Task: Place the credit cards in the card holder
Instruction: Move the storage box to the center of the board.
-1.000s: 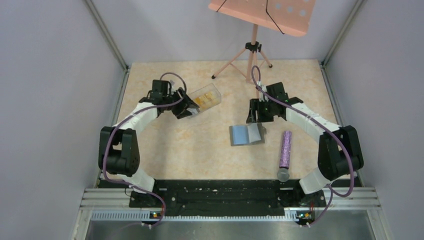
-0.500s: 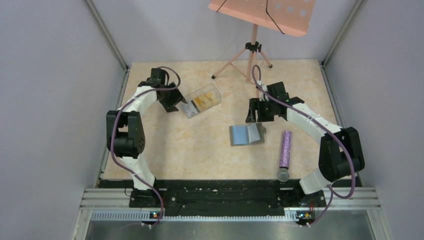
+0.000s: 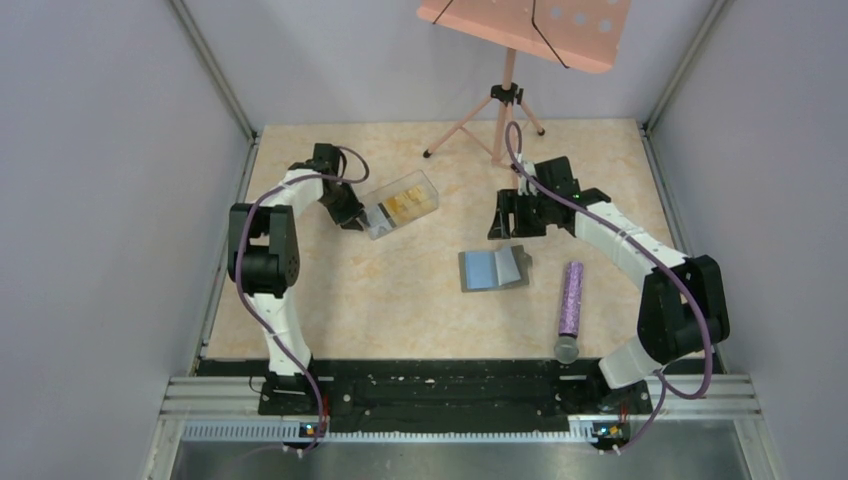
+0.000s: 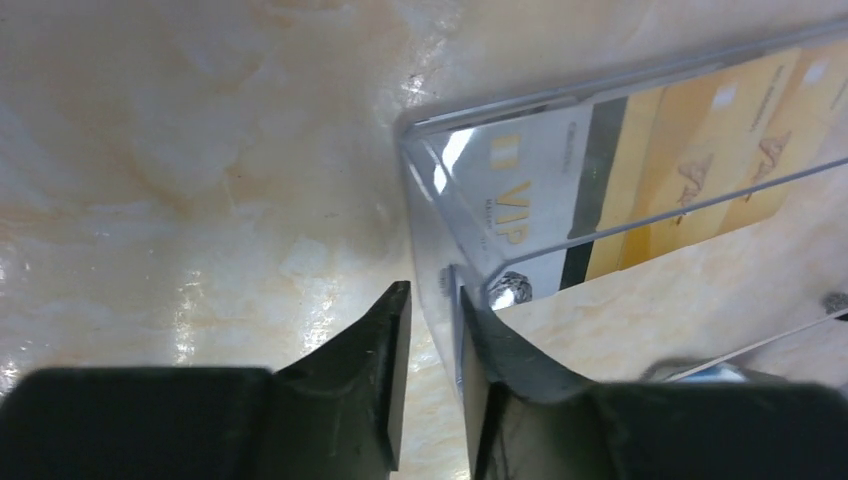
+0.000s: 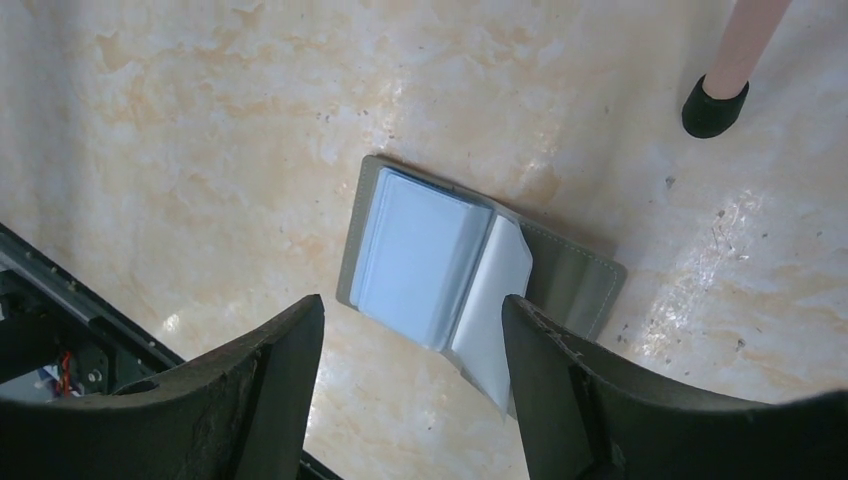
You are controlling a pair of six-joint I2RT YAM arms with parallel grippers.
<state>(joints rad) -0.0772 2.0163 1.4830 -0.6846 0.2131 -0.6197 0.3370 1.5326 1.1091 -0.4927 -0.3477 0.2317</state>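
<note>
Several orange and yellow credit cards (image 3: 405,200) lie inside a clear plastic box (image 3: 400,203) at the back left. In the left wrist view they (image 4: 700,150) sit beside a whitish VIP card (image 4: 520,190). My left gripper (image 3: 352,215) (image 4: 432,295) is at the box's left end, its narrow jaws closing on the clear end wall (image 4: 440,230). The card holder (image 3: 492,268) lies open mid-table, grey cover (image 5: 570,275) down, pale blue sleeves (image 5: 415,250) up. My right gripper (image 3: 507,222) (image 5: 412,310) hovers open above its far edge, holding nothing.
A purple cylinder with a grey cap (image 3: 570,300) lies right of the card holder. A pink music stand's tripod (image 3: 505,110) stands at the back, one foot (image 5: 712,105) near my right gripper. Grey walls close in both sides; a metal rail (image 3: 460,395) runs along the near edge.
My left arm has moved its elbow forward, away from the left wall, its gripper slid to the box's left end, and its jaws narrowed onto the wall. The right gripper moved slightly away from the card holder.
</note>
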